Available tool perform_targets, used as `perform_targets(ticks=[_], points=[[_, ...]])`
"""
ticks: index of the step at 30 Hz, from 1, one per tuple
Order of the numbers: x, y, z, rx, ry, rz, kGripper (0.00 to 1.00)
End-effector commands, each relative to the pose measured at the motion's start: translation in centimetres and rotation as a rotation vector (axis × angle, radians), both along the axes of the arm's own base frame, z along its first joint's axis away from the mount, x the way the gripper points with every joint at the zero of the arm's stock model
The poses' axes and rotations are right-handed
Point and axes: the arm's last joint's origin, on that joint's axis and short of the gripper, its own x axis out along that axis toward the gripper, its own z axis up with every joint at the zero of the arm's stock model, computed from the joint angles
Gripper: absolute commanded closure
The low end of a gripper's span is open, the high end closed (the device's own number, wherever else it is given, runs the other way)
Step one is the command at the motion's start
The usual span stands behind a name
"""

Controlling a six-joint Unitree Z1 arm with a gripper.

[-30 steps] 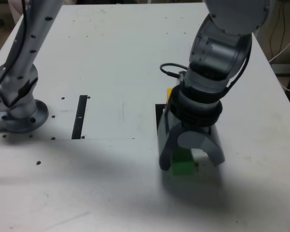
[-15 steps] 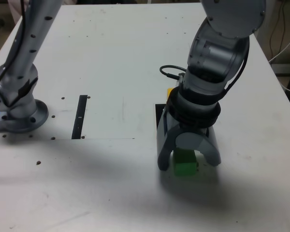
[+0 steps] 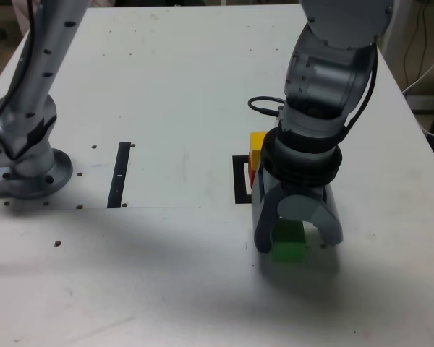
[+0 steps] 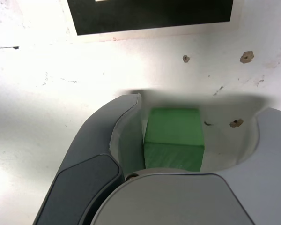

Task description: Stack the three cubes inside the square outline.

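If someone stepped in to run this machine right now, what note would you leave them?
Tool: lowered around the green cube, jaws either side; a gap shows on one side in the wrist view, so no firm grip yet.
Green cube: on the table, in front of the square outline.
Yellow cube sits on the red cube at the outline.
Done: two cubes stacked.
Left: close on the green cube, lift it, set it on the yellow one.

You see a matt green cube (image 4: 173, 138) with smooth faces, smooth grey plastic fingers (image 4: 100, 154) with a dull sheen, and a white matt table (image 3: 181, 87), scuffed and speckled.
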Motion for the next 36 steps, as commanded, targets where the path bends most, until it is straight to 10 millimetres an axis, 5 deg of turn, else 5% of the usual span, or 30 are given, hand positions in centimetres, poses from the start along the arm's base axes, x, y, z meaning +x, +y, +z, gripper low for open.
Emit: perform_targets(ticks=[1,5,10,36], points=[[0.0,0.1,0.1,0.001,-0.009,0.005,0.59],[0.2,0.2,0.3,0.007,-0.042,0.005,0.84],[0.2,0.4,0.8,0.025,-0.069,-0.005,0.99],[-1.0,0.9,2.3,0.053,-0.051,-0.009,1.00]])
